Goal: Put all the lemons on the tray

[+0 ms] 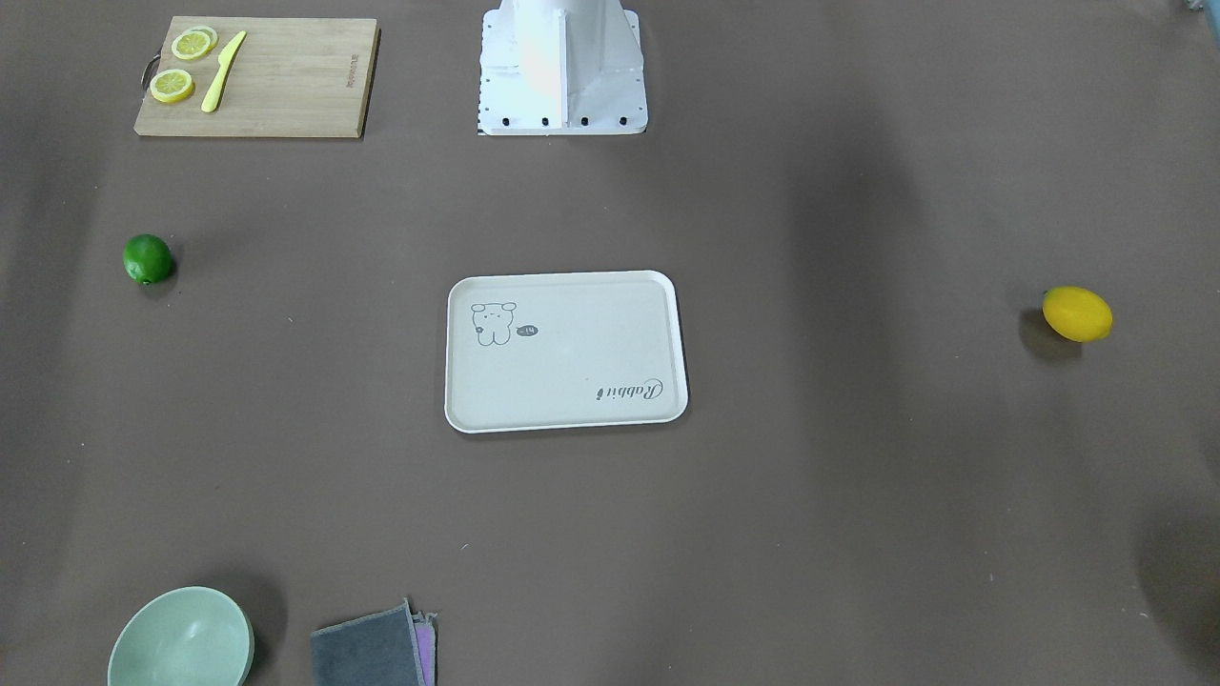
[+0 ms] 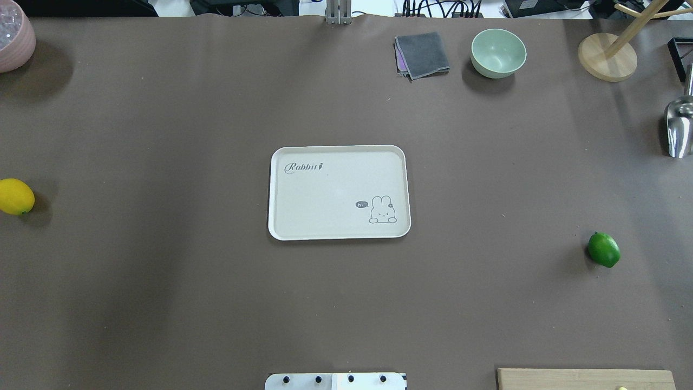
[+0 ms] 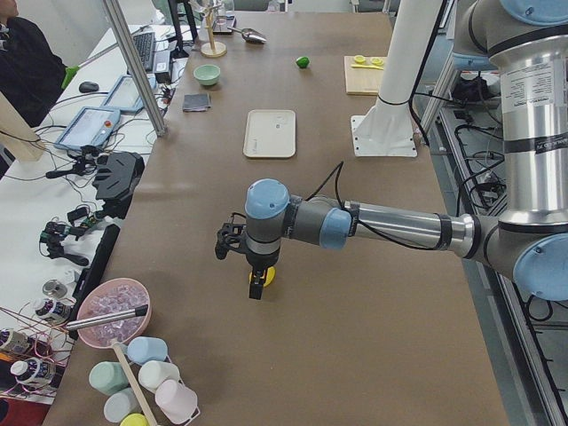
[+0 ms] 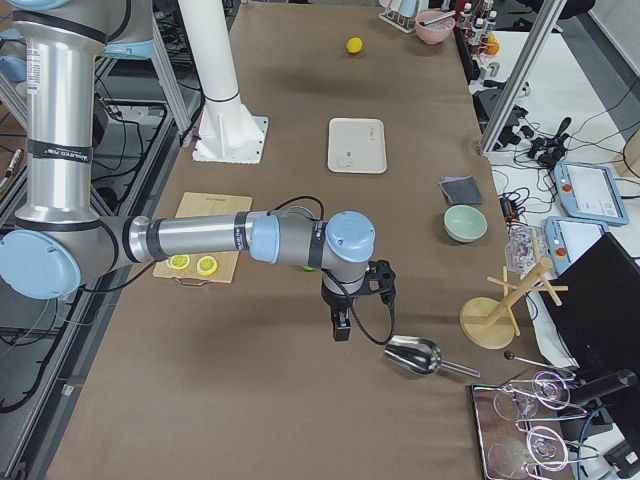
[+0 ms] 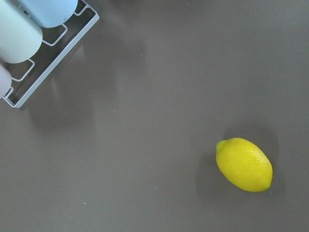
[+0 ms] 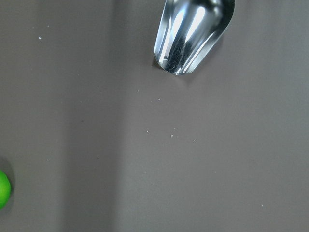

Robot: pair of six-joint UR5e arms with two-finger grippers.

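The yellow lemon (image 1: 1077, 313) lies on the brown table at the robot's far left, and shows too in the overhead view (image 2: 15, 196) and the left wrist view (image 5: 244, 164). The green lemon (image 1: 148, 258) lies at the far right (image 2: 603, 249), at the edge of the right wrist view (image 6: 2, 188). The off-white tray (image 2: 325, 195) sits empty at mid-table (image 1: 572, 372). My left gripper (image 3: 256, 288) hangs above the yellow lemon (image 3: 269, 277). My right gripper (image 4: 342, 325) hangs over the table's right end. I cannot tell whether either is open or shut.
A wooden cutting board (image 1: 286, 76) holds lemon slices (image 1: 172, 86) and a yellow knife (image 1: 221, 73). A green bowl (image 2: 498, 51), grey cloth (image 2: 422, 54), wooden stand (image 2: 606, 57) and metal scoop (image 2: 679, 127) are at the far right. A pink bowl (image 2: 13, 35) and a cup rack (image 5: 29, 48) are at the left.
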